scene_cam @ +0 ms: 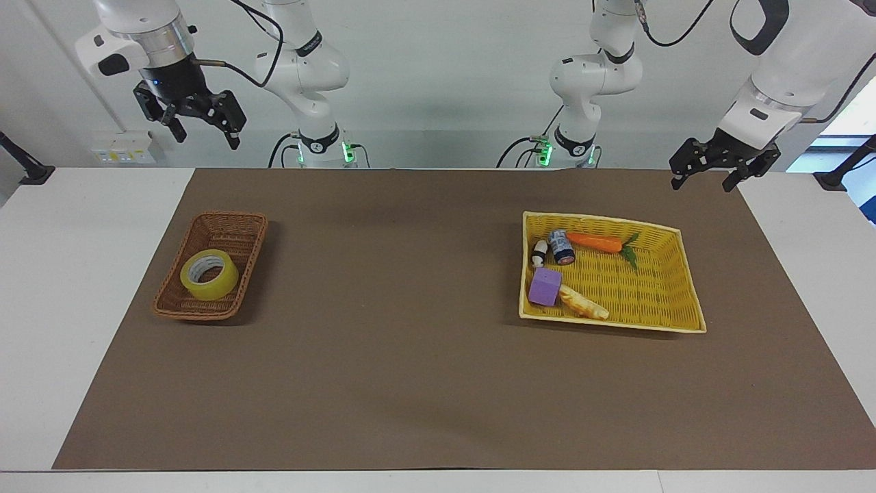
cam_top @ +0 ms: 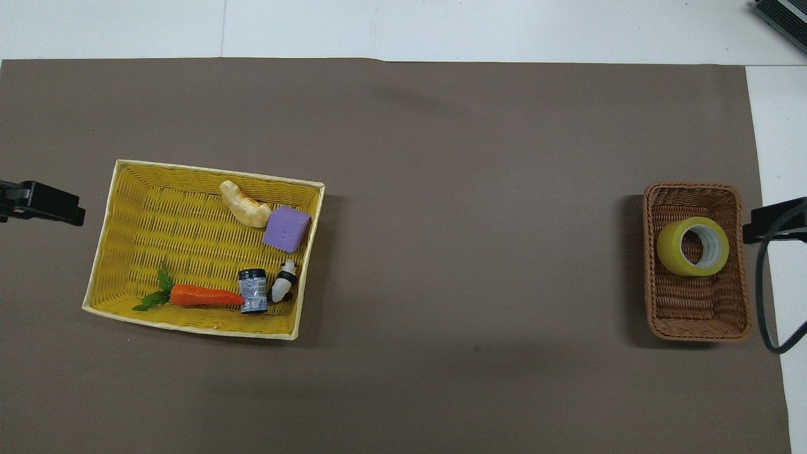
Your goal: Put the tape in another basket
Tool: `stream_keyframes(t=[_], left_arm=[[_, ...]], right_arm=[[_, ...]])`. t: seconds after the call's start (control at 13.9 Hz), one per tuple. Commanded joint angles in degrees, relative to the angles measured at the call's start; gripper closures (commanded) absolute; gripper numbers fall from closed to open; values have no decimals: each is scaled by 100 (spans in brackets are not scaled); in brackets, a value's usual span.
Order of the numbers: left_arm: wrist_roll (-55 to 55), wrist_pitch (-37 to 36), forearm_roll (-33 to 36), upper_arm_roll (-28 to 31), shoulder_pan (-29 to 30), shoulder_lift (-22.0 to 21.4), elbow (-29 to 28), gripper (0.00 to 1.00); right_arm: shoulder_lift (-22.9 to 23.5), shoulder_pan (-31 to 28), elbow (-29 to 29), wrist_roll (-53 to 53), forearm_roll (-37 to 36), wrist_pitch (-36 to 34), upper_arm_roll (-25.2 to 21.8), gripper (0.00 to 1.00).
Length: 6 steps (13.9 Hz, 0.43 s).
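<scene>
Right gripper (scene_cam: 202, 127) is held high in the air toward the right arm's end of the table, with its two black fingers spread wide and nothing between them. Left gripper (scene_cam: 709, 171) is raised over the edge of the brown table mat (scene_cam: 410, 383) at the left arm's end, fingers likewise spread apart and empty. The wide roll of translucent yellow packing tape with a white inner core (scene_cam: 209, 274) is seen lying on its side in the small, narrow, dark-brown woven wicker basket (scene_cam: 233, 222), in the half of the basket farther from the robots, clear of both grippers. The larger, bright yellow woven tray basket (scene_cam: 657, 301) is placed well apart from it, toward the left arm's end. Contained in that tray are an orange toy carrot with green leaves (scene_cam: 595, 242), a small blue-labelled jar (scene_cam: 562, 247), a small black-and-white figure (scene_cam: 540, 252), a purple cube (scene_cam: 545, 287) and a pale yellow elongated piece (scene_cam: 583, 302).
</scene>
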Motion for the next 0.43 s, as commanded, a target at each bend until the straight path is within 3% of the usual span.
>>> stream_keyframes(t=[0.0, 0.36], left_arm=[[50, -40, 100, -46, 68, 37, 88, 0], [50, -40, 100, -46, 68, 37, 88, 0]], right_arm=[[53, -85, 136, -101, 234, -25, 2, 0], [18, -85, 101, -127, 208, -25, -16, 0]])
